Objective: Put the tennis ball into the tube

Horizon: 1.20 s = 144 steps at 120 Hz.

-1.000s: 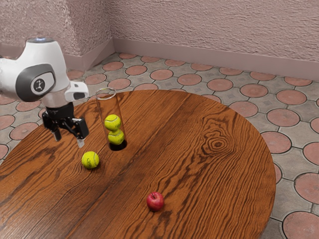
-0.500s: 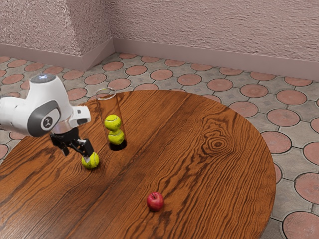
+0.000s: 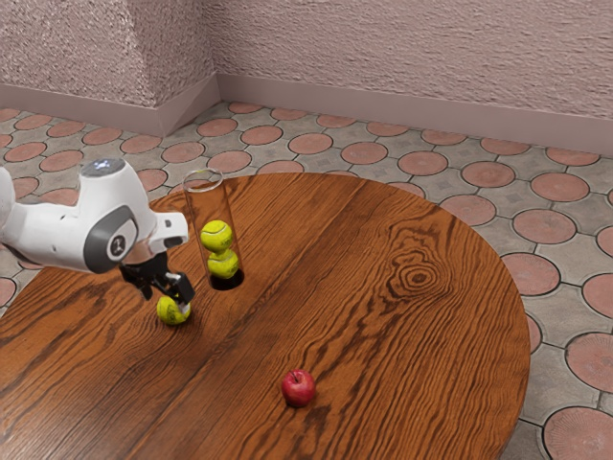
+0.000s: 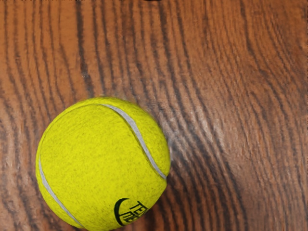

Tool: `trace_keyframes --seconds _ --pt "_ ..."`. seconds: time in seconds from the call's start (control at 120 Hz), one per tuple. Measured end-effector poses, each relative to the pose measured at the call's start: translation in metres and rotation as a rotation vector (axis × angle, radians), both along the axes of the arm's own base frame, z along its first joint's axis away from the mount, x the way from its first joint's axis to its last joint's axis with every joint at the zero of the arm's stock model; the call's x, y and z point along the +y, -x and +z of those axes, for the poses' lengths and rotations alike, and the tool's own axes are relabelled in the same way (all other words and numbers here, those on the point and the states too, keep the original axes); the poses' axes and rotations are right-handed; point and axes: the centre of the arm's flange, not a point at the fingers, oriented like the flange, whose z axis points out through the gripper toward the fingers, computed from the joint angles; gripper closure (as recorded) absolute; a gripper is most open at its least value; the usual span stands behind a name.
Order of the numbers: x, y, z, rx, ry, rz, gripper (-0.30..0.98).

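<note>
Beside the clear tube (image 3: 231, 209), toward the exterior view's left and closer to that camera, the loose tennis ball (image 3: 174, 310) rests on the wooden tabletop (image 3: 383, 335), outside the tube. Low over it is the black claw (image 3: 165, 298), at the end of the white arm (image 3: 110, 216) that reaches in from the exterior view's left. The claw is open, its two fingers standing well apart, with hold of nothing. One finger overlaps the ball in the exterior view; whether it touches the felt, I cannot tell.

The tube stands on its black base with its round mouth facing up. Two more tennis balls sit within it, the lower ball (image 3: 223, 264) near the base and the upper ball (image 3: 216, 235) stacked directly on it. Above them the tube has free room up to its rim.

Well apart from these, nearer the exterior camera and farther toward that view's right, a red apple (image 3: 298, 388) lies on the tabletop.

In the wrist view the loose ball is bright yellow-green, with curving pale seams and black lettering partly turned out of sight. Dark, wavy wood grain runs around it.

Beyond the round tabletop are a floor (image 3: 498, 201) of round pinkish tiles set in grey and a rough, pale pink wall (image 3: 412, 53).
</note>
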Motion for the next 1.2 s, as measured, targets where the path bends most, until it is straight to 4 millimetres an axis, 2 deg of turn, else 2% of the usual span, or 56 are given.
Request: trace_keyframes --seconds 0.067,0.2,0.3,0.533,0.708,0.967,1.2 --pt "-0.004 -0.006 -0.007 0.006 0.003 -0.013 0.0" --pt "-0.002 -0.015 -0.009 -0.003 0.002 -0.023 0.0" --pt "0.002 -0.023 -0.011 -0.006 -0.001 -0.028 0.0" --pt "0.017 -0.027 -0.021 0.008 -0.006 -0.031 0.0" --pt "0.028 -0.036 -0.035 0.023 -0.008 -0.037 0.0" --pt "0.029 -0.043 -0.056 0.053 -0.005 -0.055 0.0" --pt "0.03 -0.043 -0.057 0.057 -0.004 -0.066 0.22"
